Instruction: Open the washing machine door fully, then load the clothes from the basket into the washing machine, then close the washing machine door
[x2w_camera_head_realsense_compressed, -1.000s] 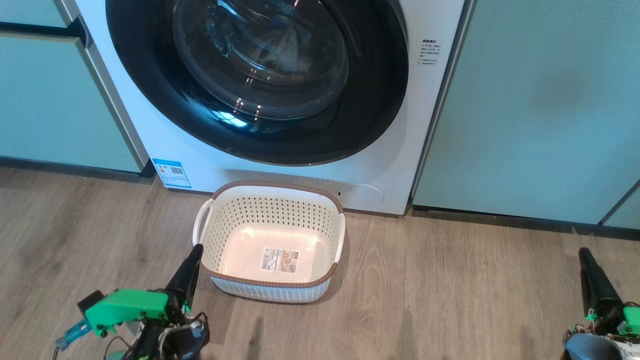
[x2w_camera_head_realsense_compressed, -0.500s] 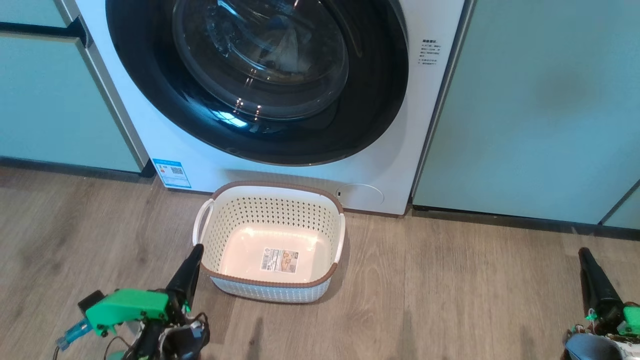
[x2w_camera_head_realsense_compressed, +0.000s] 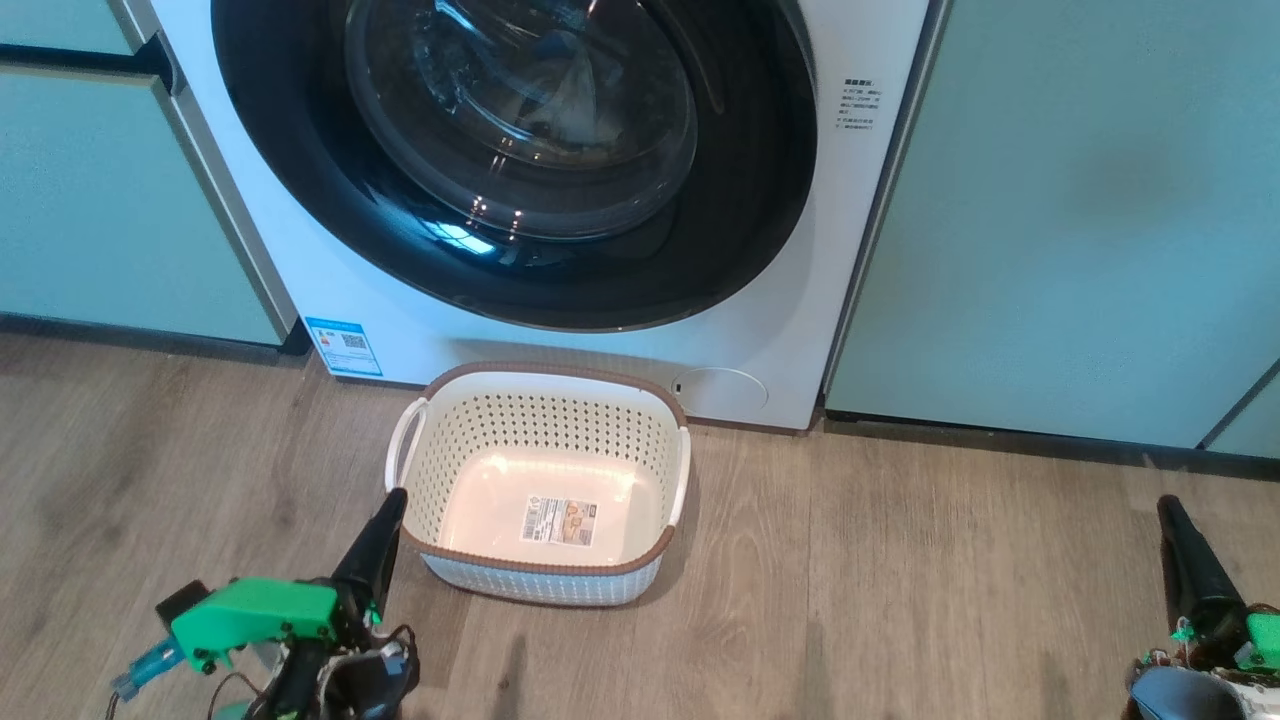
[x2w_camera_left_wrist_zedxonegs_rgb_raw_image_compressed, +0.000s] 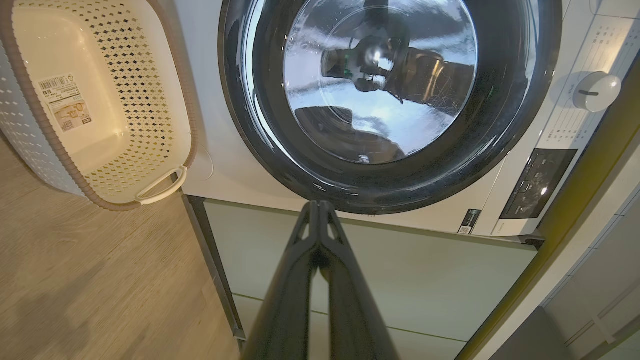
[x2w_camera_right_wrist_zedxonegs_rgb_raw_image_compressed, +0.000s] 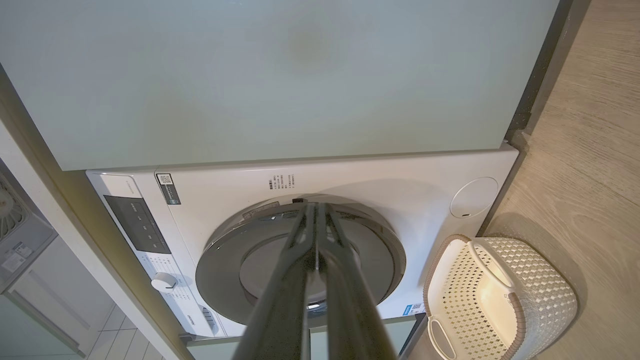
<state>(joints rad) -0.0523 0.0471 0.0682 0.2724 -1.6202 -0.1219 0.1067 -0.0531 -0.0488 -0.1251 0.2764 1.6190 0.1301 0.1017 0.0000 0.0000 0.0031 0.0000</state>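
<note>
the machine (x2w_camera_head_realsense_compressed: 760, 330) stands between pale green panels (x2w_camera_head_realsense_compressed: 1050, 200), its door (x2w_camera_head_realsense_compressed: 300, 150) slightly ajar, standing off the white front at one side. behind the glass bowl (x2w_camera_head_realsense_compressed: 520, 110) a pale shape (x2w_camera_head_realsense_compressed: 585, 95) shows, perhaps cloth, too dim to tell for sure. the basket (x2w_camera_head_realsense_compressed: 540, 425) sits upright on the wood floor (x2w_camera_head_realsense_compressed: 900, 600) just in front of the machine, below the door, with its label (x2w_camera_head_realsense_compressed: 559, 521) showing on the bottom. a blue sticker (x2w_camera_head_realsense_compressed: 343, 346) is at the machine's lower left corner. the left jaws are closed on nothing, the two fingers (x2w_camera_left_wrist_zedxonegs_rgb_raw_image_compressed: 300, 280) pressed together. in the head view they sit at the lower left, tip near the basket's near left corner, and the left wrist view has them pointing at the door's rim. the right jaws are closed on nothing too, fingers (x2w_camera_right_wrist_zedxonegs_rgb_raw_image_compressed: 290, 285) together, low at the right over the floor, well apart from the basket.
</note>
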